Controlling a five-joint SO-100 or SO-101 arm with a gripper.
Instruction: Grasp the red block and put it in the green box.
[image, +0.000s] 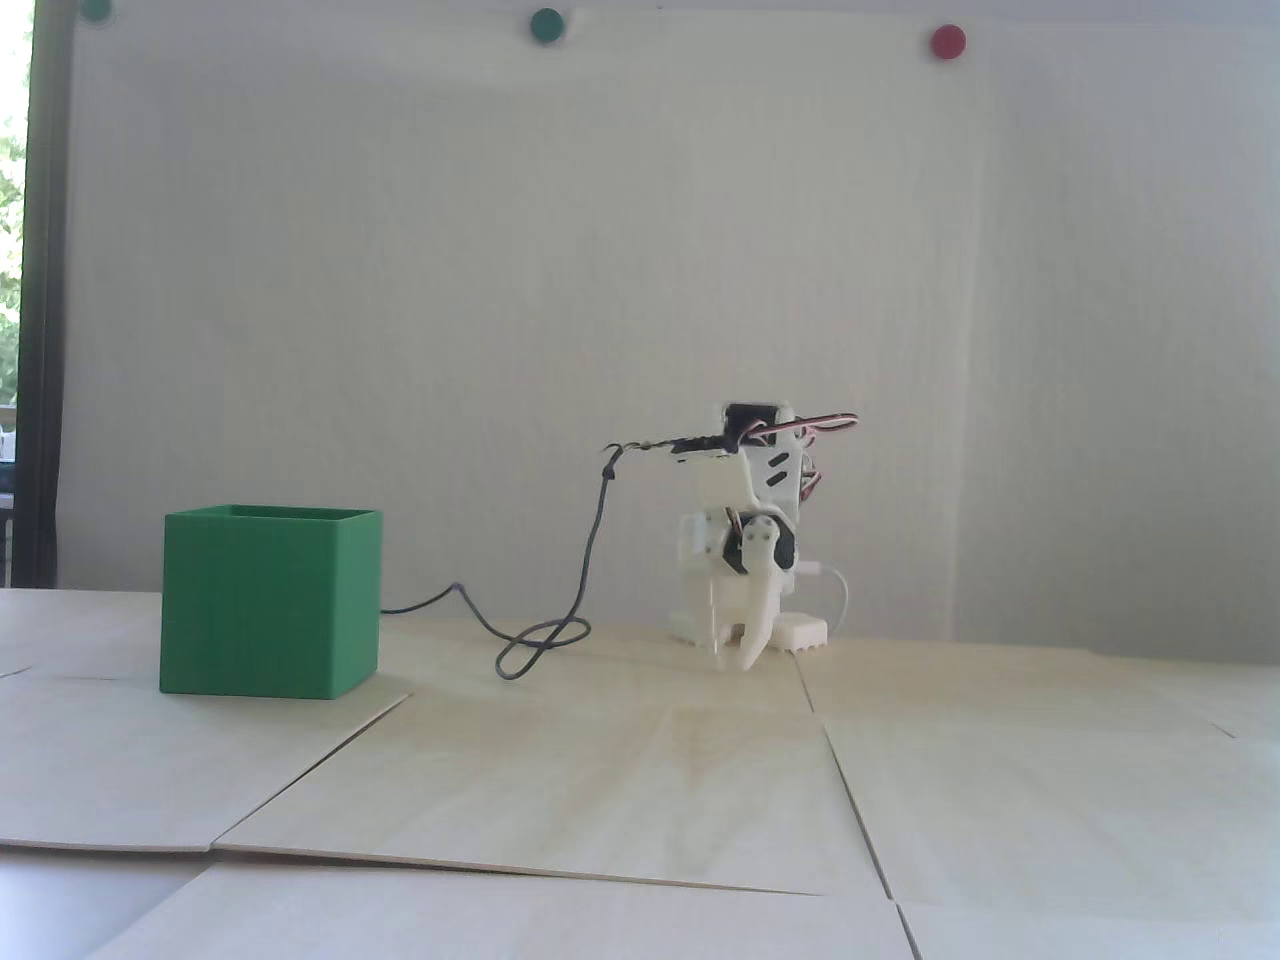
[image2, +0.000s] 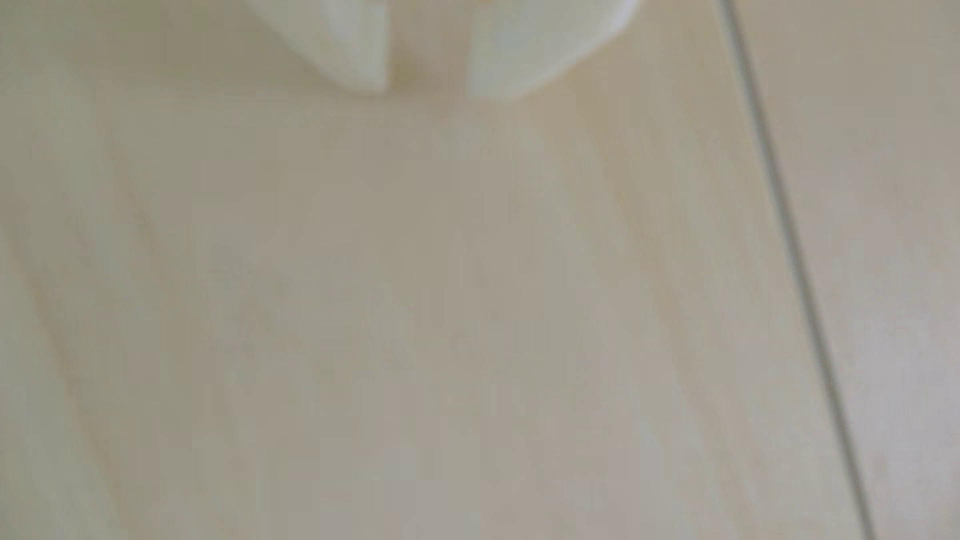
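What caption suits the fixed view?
Folded white arm, gripper near the table; green box at left; no red block visible.

green box (image: 270, 603): stands on the table (image: 640, 780), at the left of the fixed view, well apart from the arm.
arm (image: 745, 530): folded low at the back of the table, right of centre in the fixed view, before the wall (image: 600, 300).
gripper (image: 738, 655): points down at the table just before the arm's base; in the wrist view its fingertips (image2: 363, 52) enter from the top edge with a gap between them.
cable (image: 560, 620): runs from the arm's top down to the table, loops between box and arm, passes behind the box.
wall dots (image: 546, 24): along the wall's top edge.
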